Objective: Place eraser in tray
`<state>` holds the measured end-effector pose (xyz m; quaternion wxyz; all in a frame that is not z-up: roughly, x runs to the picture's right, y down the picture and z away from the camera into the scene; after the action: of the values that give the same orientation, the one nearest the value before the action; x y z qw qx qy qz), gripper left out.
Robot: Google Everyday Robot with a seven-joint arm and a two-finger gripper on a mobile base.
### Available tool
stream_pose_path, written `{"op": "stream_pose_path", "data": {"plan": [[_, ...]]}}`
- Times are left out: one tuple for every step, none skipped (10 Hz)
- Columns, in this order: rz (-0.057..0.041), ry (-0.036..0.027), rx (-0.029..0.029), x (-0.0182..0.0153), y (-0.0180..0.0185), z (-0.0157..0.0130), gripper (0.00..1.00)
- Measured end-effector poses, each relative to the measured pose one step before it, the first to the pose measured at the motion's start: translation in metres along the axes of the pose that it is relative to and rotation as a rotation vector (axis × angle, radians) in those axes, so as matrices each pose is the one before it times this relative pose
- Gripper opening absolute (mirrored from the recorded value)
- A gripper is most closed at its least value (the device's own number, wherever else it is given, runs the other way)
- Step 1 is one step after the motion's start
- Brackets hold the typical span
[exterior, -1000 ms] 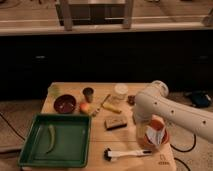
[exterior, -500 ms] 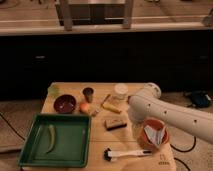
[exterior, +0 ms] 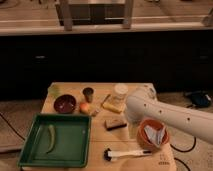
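Note:
The eraser (exterior: 116, 123), a small tan-topped block with a dark base, lies on the wooden table between the tray and the orange-brown bowl. The green tray (exterior: 30, 150) sits at the table's front left and holds a green pepper (exterior: 51, 137). My white arm reaches in from the right. Its end, with the gripper (exterior: 129, 118), sits just right of the eraser and slightly above it. The gripper is mostly hidden by the arm.
An orange-brown bowl (exterior: 146, 141) with a blue-grey pad (exterior: 154, 134) stands at the front right. A white-handled brush (exterior: 125, 153) lies near the front edge. A dark bowl (exterior: 65, 104), an orange fruit (exterior: 85, 107), a small cup (exterior: 88, 94), a yellow packet (exterior: 114, 104) and a white cup (exterior: 120, 90) stand further back.
My arm has shifted slightly left and down, beside the eraser. More of the bowl is now in view. The objects have not moved.

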<state>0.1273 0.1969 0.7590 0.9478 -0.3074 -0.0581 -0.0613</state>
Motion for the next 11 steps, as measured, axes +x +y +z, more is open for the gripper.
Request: {"op": "stream_pose_path", "data": {"plan": [[-0.00716, -0.00398, -0.00269, -0.00378, -0.00114, 0.00294, 0.80], [-0.00809, -0.00473, -0.00146, -0.00405, -0.00187, 0.00278, 0.80], [-0.00613, -0.00331, -0.00205, -0.00093, -0.00127, 0.00383, 0.80], [-0.00947, -0.00326, -0.00142, -0.00281, -0.00186, 0.00367, 0.80], [-0.00858, -0.00399, -0.00199, -0.00349, -0.00161, 0.00303, 0.80], [-0.00725, -0.00478, -0.00249, -0.00184, -0.00101, 0.00454, 0.80], [-0.00773, 0.00032, 0.00214, 0.00049, -0.00187, 0.00353, 0.80], [-0.00486, -0.00217, -0.00099, -0.00077, -0.00093, 0.00275, 0.80], [-0.00909, -0.00232, -0.00011, -0.00081, -0.00199, 0.00229, 0.80], [-0.00771, -0.00170, -0.00094, 0.00064, -0.00106, 0.00383, 0.80], [-0.00742, -0.00166, 0.00137, -0.00016, -0.00151, 0.00280, 0.80]]}}
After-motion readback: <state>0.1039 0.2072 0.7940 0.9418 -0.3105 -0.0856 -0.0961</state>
